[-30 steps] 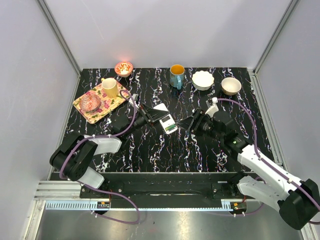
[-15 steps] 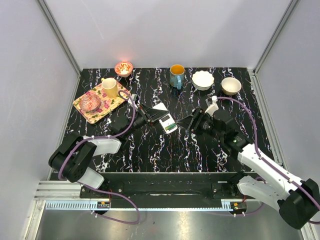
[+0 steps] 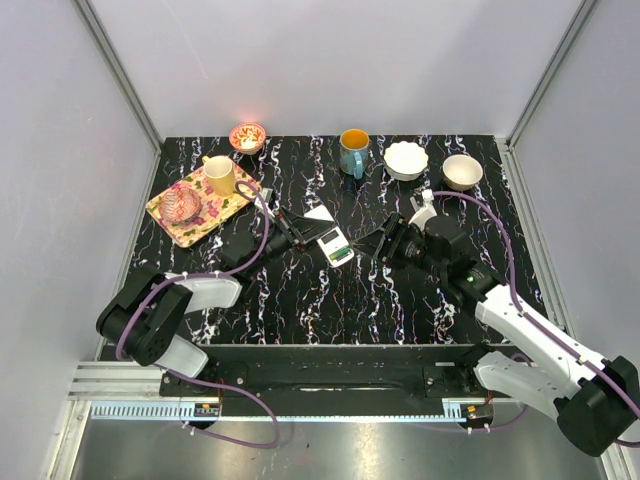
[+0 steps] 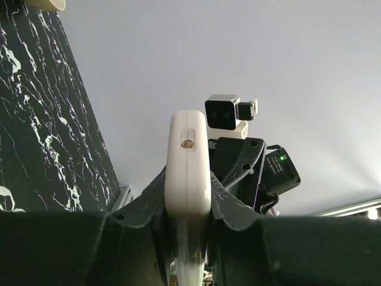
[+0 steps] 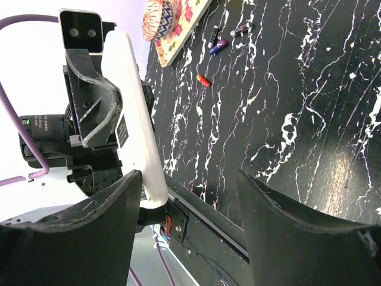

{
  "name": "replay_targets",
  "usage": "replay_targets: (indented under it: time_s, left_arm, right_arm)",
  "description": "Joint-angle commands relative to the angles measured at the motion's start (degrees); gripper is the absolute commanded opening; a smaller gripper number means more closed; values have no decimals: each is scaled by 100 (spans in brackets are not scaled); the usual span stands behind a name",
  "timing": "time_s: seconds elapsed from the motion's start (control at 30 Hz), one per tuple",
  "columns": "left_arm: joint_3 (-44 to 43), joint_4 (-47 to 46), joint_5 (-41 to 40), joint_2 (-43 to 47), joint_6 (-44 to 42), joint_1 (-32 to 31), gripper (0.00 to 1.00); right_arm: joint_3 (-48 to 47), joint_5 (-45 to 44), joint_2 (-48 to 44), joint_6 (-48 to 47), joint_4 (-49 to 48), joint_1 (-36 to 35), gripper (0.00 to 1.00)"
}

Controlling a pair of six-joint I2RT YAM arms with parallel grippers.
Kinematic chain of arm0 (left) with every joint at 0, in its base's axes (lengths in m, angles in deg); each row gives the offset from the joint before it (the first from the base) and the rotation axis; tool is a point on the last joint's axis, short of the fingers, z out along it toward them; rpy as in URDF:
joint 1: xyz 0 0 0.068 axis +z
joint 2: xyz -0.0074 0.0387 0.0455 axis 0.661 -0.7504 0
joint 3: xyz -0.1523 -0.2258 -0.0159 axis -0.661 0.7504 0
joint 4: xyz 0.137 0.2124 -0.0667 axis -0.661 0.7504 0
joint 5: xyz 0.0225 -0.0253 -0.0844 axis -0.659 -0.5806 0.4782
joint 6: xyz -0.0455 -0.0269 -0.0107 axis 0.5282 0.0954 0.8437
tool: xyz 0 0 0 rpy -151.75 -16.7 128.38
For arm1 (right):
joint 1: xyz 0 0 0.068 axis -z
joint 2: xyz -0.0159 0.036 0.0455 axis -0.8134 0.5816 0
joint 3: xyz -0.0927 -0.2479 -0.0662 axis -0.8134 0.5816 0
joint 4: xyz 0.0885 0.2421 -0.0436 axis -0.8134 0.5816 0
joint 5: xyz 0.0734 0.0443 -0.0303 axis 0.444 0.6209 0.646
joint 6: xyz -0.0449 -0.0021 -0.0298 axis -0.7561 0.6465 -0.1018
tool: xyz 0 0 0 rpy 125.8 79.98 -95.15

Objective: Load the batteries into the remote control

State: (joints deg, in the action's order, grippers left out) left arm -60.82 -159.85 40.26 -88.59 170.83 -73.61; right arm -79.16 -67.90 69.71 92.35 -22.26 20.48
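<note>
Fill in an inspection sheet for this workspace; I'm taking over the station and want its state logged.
Surface: black marbled table, no spills seen.
Job's things: remote control clamped off the table; reddish battery loose on the table.
Clutter: floral tray with yellow cup; blue mug, white bowl, beige bowl at far edge.
Grippers: left gripper shut on the remote control; right gripper open, empty.
Cables: purple cable along each arm, no snag seen.
Surroundings: grey walls, nothing seen.

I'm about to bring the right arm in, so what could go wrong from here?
1. The left fingers pinch the remote by its broad faces; a push from the right arm could twist it loose.
2. The right fingers are empty and the batteries lie by the tray, on the left arm's side; fetching them risks a collision.
</note>
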Motion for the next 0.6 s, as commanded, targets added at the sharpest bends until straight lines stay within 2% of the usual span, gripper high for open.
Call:
replay_targets:
  time_s: [0.0,0.57]
  left_arm:
    - [24,-1548,-94,16,143,6,0]
    - [67,-1671,-76,-134,170,-3,0]
  right_arm:
    - [-240,-81,35,-47,185,-32,70]
    - [-363,-318,-27,-3,256,3,71]
